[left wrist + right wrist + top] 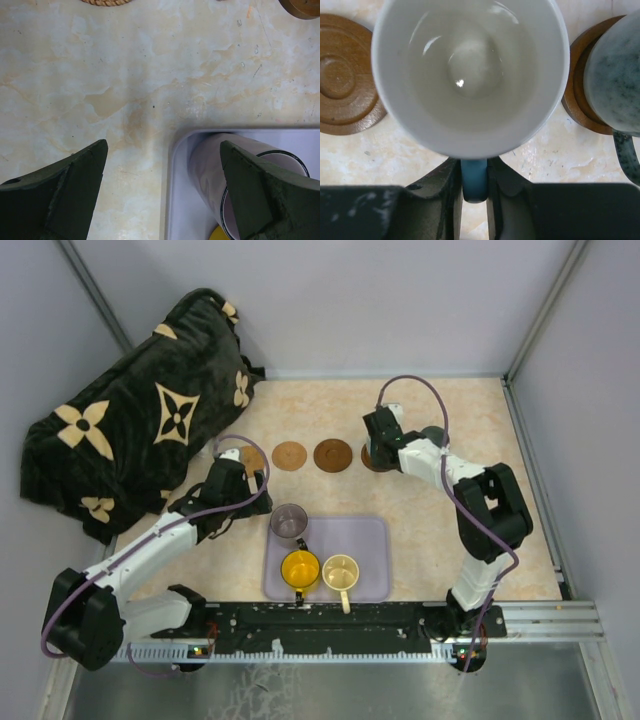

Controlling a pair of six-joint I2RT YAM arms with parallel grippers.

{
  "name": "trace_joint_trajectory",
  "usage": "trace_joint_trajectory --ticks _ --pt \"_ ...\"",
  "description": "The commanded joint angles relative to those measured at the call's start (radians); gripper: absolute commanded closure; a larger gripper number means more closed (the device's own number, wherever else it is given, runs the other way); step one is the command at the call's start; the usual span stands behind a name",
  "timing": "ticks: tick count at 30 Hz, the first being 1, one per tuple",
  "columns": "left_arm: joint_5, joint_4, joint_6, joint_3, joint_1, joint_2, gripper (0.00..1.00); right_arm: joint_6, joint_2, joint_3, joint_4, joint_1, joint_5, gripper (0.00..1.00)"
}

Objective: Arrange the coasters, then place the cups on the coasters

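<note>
My right gripper [474,172] is shut on the blue handle [474,181] of the white cup [470,75], which hangs or stands upright between a bare dark brown coaster [340,95] and the dark grey-green cup [615,75] on its coaster [576,100]. What lies under the white cup is hidden. The row of coasters [288,455] [333,455] runs across the table's middle. My left gripper [164,146] is open at the lavender tray's far-left corner, its right finger beside the smoky purple cup [235,165]. Yellow [300,567] and cream [340,571] cups stand in the tray [372,540].
A dark plush blanket [130,430] with tan flower shapes fills the far-left corner. Grey walls and metal posts close in the table on three sides. The arms' mounting rail [340,620] runs along the near edge.
</note>
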Motion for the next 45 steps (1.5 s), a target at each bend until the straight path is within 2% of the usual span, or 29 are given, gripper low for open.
trace_joint_trajectory --ticks 1,5,16,22,28,33,41,45 --pt "-0.009 0.018 0.004 0.013 -0.003 0.006 0.01 0.007 0.000 0.064 0.072 -0.007 0.013 0.75" --pt "-0.010 0.018 0.004 0.013 -0.003 0.006 0.01 0.007 0.003 0.064 0.072 -0.008 0.019 0.58" --pt "-0.008 0.020 0.002 0.013 -0.003 0.010 0.01 0.020 -0.023 0.055 0.055 -0.007 0.035 0.43" --pt "-0.006 0.018 0.003 0.014 -0.002 0.006 0.01 0.042 -0.098 -0.003 0.051 -0.006 0.040 0.40" --pt "-0.001 0.016 0.000 0.016 -0.003 -0.004 0.01 0.064 -0.283 -0.103 0.038 0.034 0.068 0.37" --pt "0.004 0.011 -0.001 0.018 -0.003 -0.021 0.01 0.084 -0.425 -0.165 -0.025 0.123 0.125 0.34" --pt "0.028 0.003 0.008 0.033 -0.004 -0.032 0.01 0.219 -0.667 -0.354 -0.097 0.259 0.072 0.32" --pt "0.039 0.002 0.009 0.042 -0.004 -0.040 0.01 0.281 -0.768 -0.409 -0.183 0.374 0.101 0.32"
